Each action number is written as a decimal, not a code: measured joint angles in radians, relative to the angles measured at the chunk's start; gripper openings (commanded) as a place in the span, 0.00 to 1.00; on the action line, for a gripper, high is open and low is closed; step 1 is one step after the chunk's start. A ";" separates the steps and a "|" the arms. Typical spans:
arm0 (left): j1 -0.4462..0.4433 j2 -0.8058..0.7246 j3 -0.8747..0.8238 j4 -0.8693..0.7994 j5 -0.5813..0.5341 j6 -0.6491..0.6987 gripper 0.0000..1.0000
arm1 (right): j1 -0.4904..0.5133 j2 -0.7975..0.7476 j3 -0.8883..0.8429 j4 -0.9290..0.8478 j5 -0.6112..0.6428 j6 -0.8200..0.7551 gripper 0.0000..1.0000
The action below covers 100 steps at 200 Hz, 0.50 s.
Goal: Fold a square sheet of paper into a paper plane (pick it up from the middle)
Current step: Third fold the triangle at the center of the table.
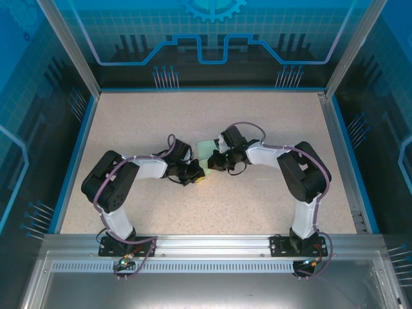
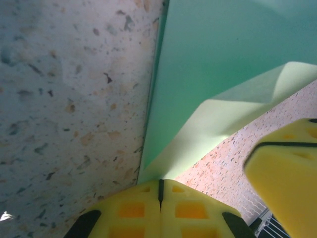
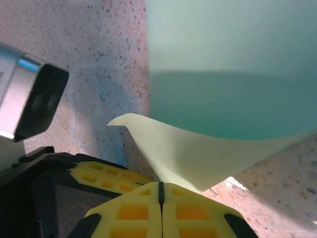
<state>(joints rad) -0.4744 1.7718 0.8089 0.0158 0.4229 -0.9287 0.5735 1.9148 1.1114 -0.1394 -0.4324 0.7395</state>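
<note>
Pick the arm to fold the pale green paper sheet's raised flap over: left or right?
Right, probably. The right gripper, shut, pinches the raised flap of the thin pale mint-green square sheet of paper. The left gripper, also shut, sits at the flap's tapered end; its hold is unclear.

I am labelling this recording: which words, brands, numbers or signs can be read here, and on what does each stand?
None can be read.
The square sheet of paper is plain.
The left gripper and the right gripper have plain yellow pads.
The blue back wall shows a gear drawing and lines, no letters.
Any marks on the silver camera block are too blurred to read.
</note>
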 measured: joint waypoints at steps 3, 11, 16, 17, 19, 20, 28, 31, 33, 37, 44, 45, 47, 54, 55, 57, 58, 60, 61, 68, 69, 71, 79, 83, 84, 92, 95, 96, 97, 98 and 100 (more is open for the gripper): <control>0.000 0.000 0.000 0.000 0.000 -0.001 0.04 | 0.000 0.004 0.000 0.002 -0.003 0.000 0.04; 0.000 0.000 0.000 0.000 0.000 -0.006 0.03 | 0.000 0.015 0.000 0.011 -0.010 0.000 0.04; 0.000 0.000 0.000 0.000 0.000 -0.008 0.03 | 0.000 0.021 0.000 0.016 -0.015 0.000 0.04; 0.000 0.000 0.000 0.000 0.000 -0.009 0.03 | 0.000 0.022 0.000 0.017 -0.016 0.000 0.04; 0.000 0.000 0.000 0.000 0.000 -0.009 0.03 | 0.000 0.024 0.000 0.018 -0.018 0.000 0.04; 0.000 0.000 0.000 0.000 0.000 -0.010 0.04 | 0.000 0.025 0.000 0.020 -0.018 0.000 0.04; 0.000 0.000 0.000 0.000 0.000 -0.013 0.04 | 0.000 0.036 0.000 0.028 -0.024 0.000 0.04; 0.000 0.000 0.000 0.000 0.000 -0.013 0.04 | 0.000 0.039 0.000 0.031 -0.026 0.000 0.04; 0.000 0.000 0.000 0.000 0.000 -0.014 0.03 | 0.000 0.041 0.000 0.032 -0.026 0.000 0.04; 0.000 0.000 0.000 0.000 0.000 -0.015 0.04 | 0.000 0.045 0.000 0.036 -0.029 0.000 0.04; 0.000 0.000 0.000 0.000 0.000 -0.015 0.04 | 0.000 0.052 0.000 0.041 -0.032 0.000 0.03; 0.000 0.000 0.000 0.000 0.000 -0.015 0.04 | 0.000 0.053 0.000 0.041 -0.032 0.000 0.04; 0.000 0.000 0.000 0.000 0.000 -0.015 0.04 | 0.000 0.054 0.000 0.042 -0.032 0.000 0.04; 0.000 0.000 0.000 -0.001 0.000 -0.016 0.04 | 0.000 0.059 0.000 0.046 -0.033 0.000 0.04; 0.000 0.000 0.000 -0.001 0.000 -0.016 0.04 | 0.000 0.060 0.000 0.046 -0.033 0.000 0.03; 0.000 0.000 0.000 -0.001 0.000 -0.016 0.04 | 0.000 0.061 0.000 0.048 -0.034 0.000 0.04; 0.000 0.000 0.000 -0.002 0.000 -0.016 0.04 | 0.000 0.062 0.000 0.048 -0.034 0.000 0.04; 0.000 0.000 0.000 -0.002 0.000 -0.016 0.04 | 0.000 0.063 0.000 0.049 -0.034 0.000 0.03; 0.000 0.000 0.000 -0.002 0.000 -0.016 0.04 | 0.000 0.063 0.000 0.050 -0.034 0.000 0.03; 0.000 0.000 0.000 -0.002 -0.001 -0.016 0.04 | 0.000 0.066 0.000 0.053 -0.037 0.000 0.04; 0.000 0.000 0.000 -0.003 -0.001 -0.016 0.04 | 0.000 0.066 0.000 0.055 -0.038 0.000 0.04; 0.000 0.000 0.000 -0.003 -0.001 -0.016 0.04 | 0.000 0.067 0.000 0.055 -0.039 0.000 0.04; 0.000 0.000 0.000 -0.003 -0.001 -0.016 0.04 | -0.001 0.069 0.000 0.061 -0.041 0.000 0.04; 0.000 0.000 0.000 -0.003 -0.001 -0.016 0.04 | -0.001 0.070 -0.001 0.063 -0.043 0.000 0.04; 0.000 0.000 0.000 -0.003 -0.001 -0.016 0.04 | -0.001 0.070 -0.001 0.064 -0.044 0.000 0.04; 0.000 -0.001 0.000 -0.003 -0.002 -0.016 0.04 | -0.002 0.072 -0.001 0.067 -0.046 0.000 0.04; 0.000 -0.001 0.000 -0.004 -0.003 -0.016 0.04 | -0.003 0.073 -0.001 0.069 -0.048 0.000 0.04; 0.000 -0.002 0.000 -0.004 -0.003 -0.016 0.04 | -0.003 0.074 -0.001 0.069 -0.048 0.000 0.04; 0.000 -0.002 0.000 -0.004 -0.003 -0.016 0.04 | -0.003 0.074 -0.001 0.070 -0.048 0.000 0.04; 0.000 -0.002 0.000 -0.004 -0.004 -0.016 0.04 | -0.003 0.074 -0.001 0.070 -0.048 0.000 0.04; 0.000 -0.002 0.000 -0.005 -0.004 -0.016 0.04 | -0.003 0.074 -0.001 0.071 -0.048 0.000 0.03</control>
<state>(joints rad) -0.4744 1.7699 0.8089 0.0113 0.4187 -0.9447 0.5705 1.9892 1.1103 -0.0685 -0.4805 0.7399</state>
